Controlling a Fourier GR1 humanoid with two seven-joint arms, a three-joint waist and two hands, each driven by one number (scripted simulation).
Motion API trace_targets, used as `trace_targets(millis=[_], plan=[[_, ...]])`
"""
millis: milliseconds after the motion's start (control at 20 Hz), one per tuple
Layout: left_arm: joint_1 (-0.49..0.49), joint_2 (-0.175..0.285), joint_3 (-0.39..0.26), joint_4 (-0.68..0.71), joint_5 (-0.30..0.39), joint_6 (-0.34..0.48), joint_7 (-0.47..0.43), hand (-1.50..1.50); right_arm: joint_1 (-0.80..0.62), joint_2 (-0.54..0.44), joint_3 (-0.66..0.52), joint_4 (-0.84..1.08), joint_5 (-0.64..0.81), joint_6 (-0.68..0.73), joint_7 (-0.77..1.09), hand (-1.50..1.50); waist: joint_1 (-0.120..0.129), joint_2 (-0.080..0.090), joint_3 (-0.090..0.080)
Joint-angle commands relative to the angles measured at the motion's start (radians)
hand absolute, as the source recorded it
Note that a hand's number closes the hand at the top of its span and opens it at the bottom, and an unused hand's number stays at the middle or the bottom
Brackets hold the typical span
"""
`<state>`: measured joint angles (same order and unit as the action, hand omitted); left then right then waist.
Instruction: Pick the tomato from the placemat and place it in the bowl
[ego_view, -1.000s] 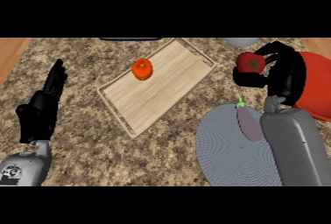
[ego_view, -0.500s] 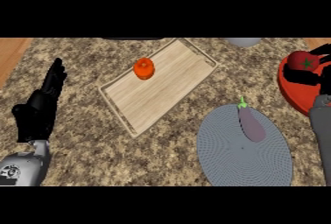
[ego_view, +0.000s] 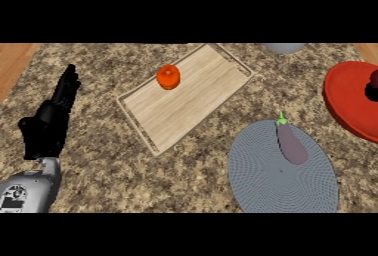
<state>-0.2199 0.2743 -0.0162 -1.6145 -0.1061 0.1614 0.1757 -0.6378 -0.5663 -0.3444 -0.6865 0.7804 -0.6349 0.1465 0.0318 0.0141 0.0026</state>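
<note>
The round grey placemat (ego_view: 284, 185) carries only a purple eggplant (ego_view: 292, 145). A dark red patch (ego_view: 373, 82) inside the red bowl (ego_view: 345, 100), cut by the view's right edge, may be the tomato; I cannot tell. A tomato is likely light, smooth and soft-skinned, best cupped round its middle. The black left hand (ego_view: 48, 125) rests open at the speckled stone counter's (ego_view: 184, 175) left side; the right hand is mostly out of view, a black fingertip showing at the right edge.

From my end the counter (ego_view: 96, 165) looks like speckled brown stone, slightly rough. The tray (ego_view: 184, 107) is pale matt wood with the grain showing. Near right, the grey placemat (ego_view: 273, 185) reads as woven cloth with fine ringed ribs. The aubergine (ego_view: 292, 145) on it is smooth and dull. The red bowl (ego_view: 347, 100) on the right looks like smooth plastic. My left hand (ego_view: 44, 130) is matt black.
</note>
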Motion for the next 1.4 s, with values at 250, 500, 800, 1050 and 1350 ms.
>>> trace_targets(millis=[250,500,800,1050,1350], plan=[[0.005,-0.018,-0.003,0.007,0.003,-0.01,-0.037,0.0,-0.09,-0.079,-0.162,0.323,-0.157,0.058,-0.195,-1.5,0.025,0.013,0.004],[-0.055,-0.04,-0.023,0.02,-0.029,0.016,0.025,0.0,-0.075,-0.082,-0.249,0.341,-0.278,0.163,-0.413,-1.5,0.008,0.012,0.007],[-0.031,-0.038,-0.014,0.035,-0.032,0.012,-0.021,0.0,-0.098,-0.09,-0.334,0.383,-0.362,0.168,-0.565,-1.5,0.017,0.012,0.004],[-0.043,-0.001,0.03,0.048,0.012,-0.038,-0.023,0.0,-0.064,-0.167,-0.407,0.428,-0.437,0.258,-0.638,-1.5,0.006,0.006,0.003],[-0.008,-0.001,0.045,0.011,-0.004,-0.025,-0.004,0.0,0.047,-0.167,-0.477,0.438,-0.545,0.394,-0.754,-1.5,-0.016,-0.007,0.001]])
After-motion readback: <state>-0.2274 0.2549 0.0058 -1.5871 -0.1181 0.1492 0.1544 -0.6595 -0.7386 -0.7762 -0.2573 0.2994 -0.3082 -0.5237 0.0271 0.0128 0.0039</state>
